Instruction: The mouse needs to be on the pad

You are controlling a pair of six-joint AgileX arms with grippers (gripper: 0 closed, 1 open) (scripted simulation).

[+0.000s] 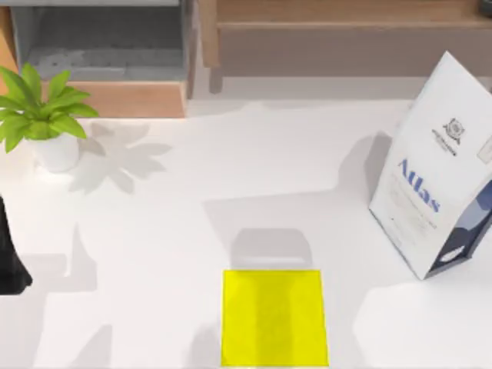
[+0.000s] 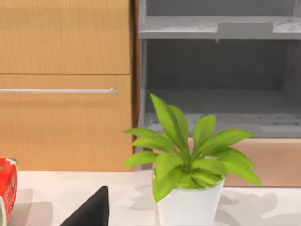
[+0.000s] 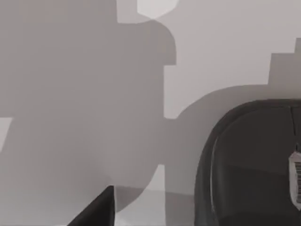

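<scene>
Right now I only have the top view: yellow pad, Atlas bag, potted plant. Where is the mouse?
Observer: In the right wrist view, the dark mouse is close to that camera, with white table beside it.
Operator: Is it gripped yet?
Observer: I cannot tell. The mouse does carry a small white label at its edge.
Operator: Anything near the plant that I am missing?
Observer: Yes. The left arm sits at the top view's left edge, and its wrist view shows a red object on the table near the plant.
</scene>
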